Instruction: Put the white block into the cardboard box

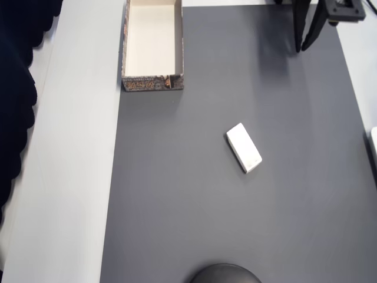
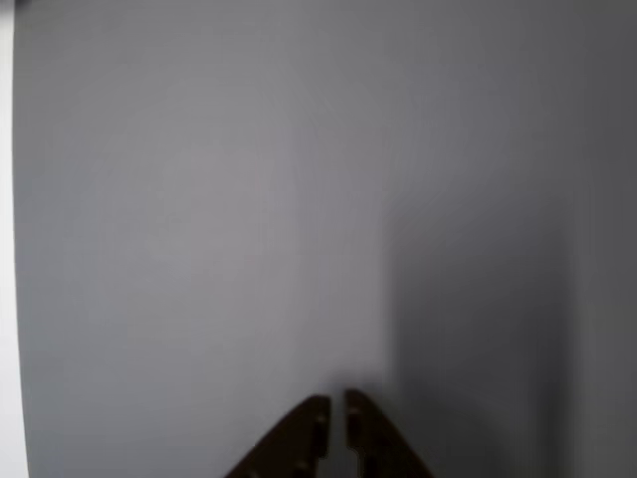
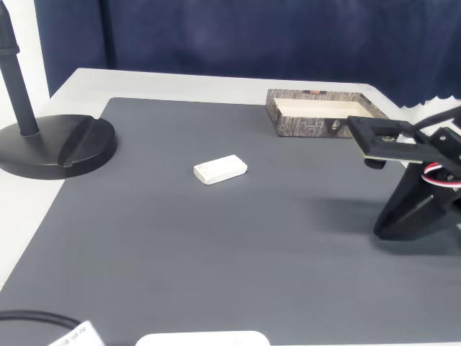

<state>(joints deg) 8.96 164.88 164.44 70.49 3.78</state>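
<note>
The white block [image 1: 244,147] lies flat and askew on the dark grey mat, near its middle; the fixed view shows the white block [image 3: 220,169] left of centre. The cardboard box [image 1: 152,84] stands open and empty at the mat's top left corner in the overhead view, and the same box [image 3: 306,124] sits at the back right in the fixed view. My gripper [image 1: 301,47] hangs at the top right, far from both, tips pointing down at the mat. In the wrist view my gripper [image 2: 336,403] is shut with only a thin slit between its fingers and bare mat ahead. It appears at the right as my gripper [image 3: 380,229].
A black stand with a round base [image 3: 57,144] sits on the white table at the mat's left in the fixed view. A dark round object [image 1: 225,275] shows at the overhead view's bottom edge. White table [image 1: 70,147] borders the mat. A cable [image 3: 29,317] lies at the front left.
</note>
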